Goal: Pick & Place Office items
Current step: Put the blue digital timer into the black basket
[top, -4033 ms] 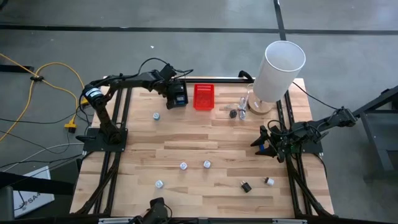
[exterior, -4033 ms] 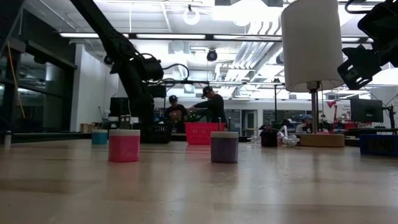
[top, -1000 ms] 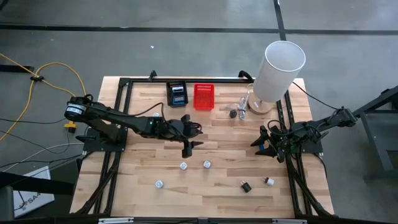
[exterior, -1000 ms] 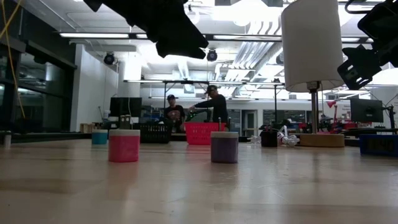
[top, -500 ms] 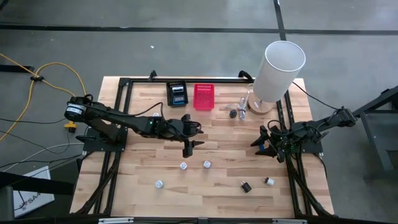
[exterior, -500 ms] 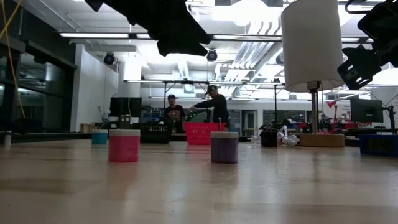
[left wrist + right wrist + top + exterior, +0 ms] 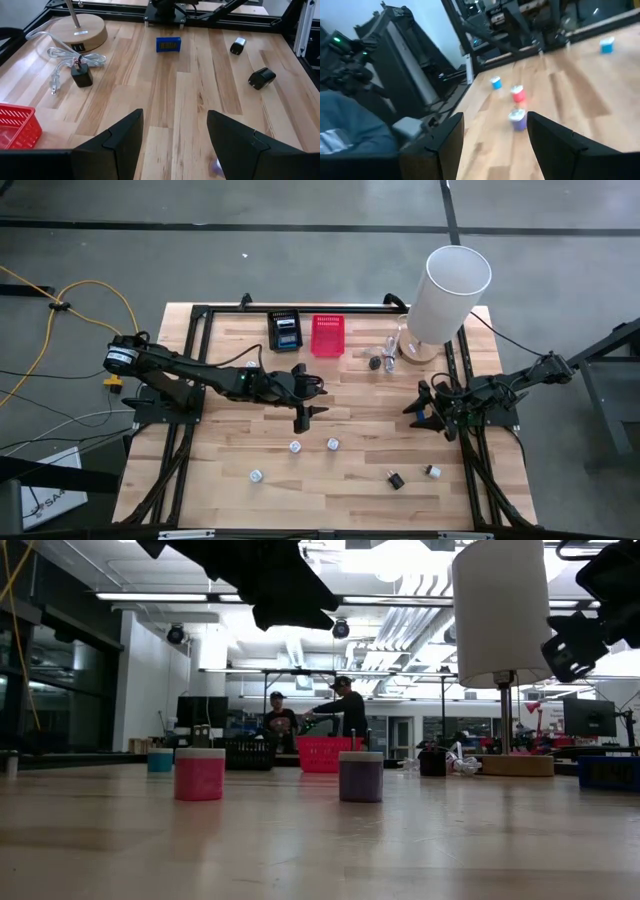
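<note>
Desk point(image 7: 230, 450) centre and left side hold small jars, the left arm stretched above. Far edge crowded: black basket point(image 7: 284, 331), red basket point(image 7: 327, 336), white cylinder point(image 7: 447, 293) towering at far right corner. Small pieces point(image 7: 295, 447) dot the near half; near left corner open.

Light is even and bright from overhead. Ceiling lights point(image 7: 400, 555) glare white in the low view, turning the left gripper point(image 7: 275, 600) just beneath them into a black silhouette. On the table point(image 7: 360, 405), shadows under that gripper are soft and faint. Beyond the right gripper point(image 7: 495, 137), the whole scene is smeared and blurred.
</note>
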Available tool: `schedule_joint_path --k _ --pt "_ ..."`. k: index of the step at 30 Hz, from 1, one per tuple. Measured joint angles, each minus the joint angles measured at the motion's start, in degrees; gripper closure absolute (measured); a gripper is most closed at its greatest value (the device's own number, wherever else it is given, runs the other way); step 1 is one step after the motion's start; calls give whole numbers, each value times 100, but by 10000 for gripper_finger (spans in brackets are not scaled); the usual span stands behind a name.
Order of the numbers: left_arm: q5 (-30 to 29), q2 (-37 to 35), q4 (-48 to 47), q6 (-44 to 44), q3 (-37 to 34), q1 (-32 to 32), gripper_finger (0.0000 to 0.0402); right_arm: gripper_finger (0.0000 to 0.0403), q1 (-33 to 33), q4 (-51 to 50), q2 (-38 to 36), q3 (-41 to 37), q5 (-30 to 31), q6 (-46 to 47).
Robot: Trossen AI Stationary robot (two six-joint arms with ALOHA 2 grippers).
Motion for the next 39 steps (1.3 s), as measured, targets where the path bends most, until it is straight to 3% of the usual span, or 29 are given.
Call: schedule_joint_path --k 6,12,21,30,39 --pt "0 0 0 8 0 2 187 199 0 136 0 0 719 -487" --pt "2 0 0 15 0 2 187 199 2 356 -1 0 729 212" --pt "2 0 0 11 0 2 187 199 2 443 1 0 760 167" --pt "2 0 -1 -4 0 2 187 199 2 1009 1 76 652 -1021" --pt "2 0 5 -2 0 2 187 199 27 968 446 988 801 -1947"
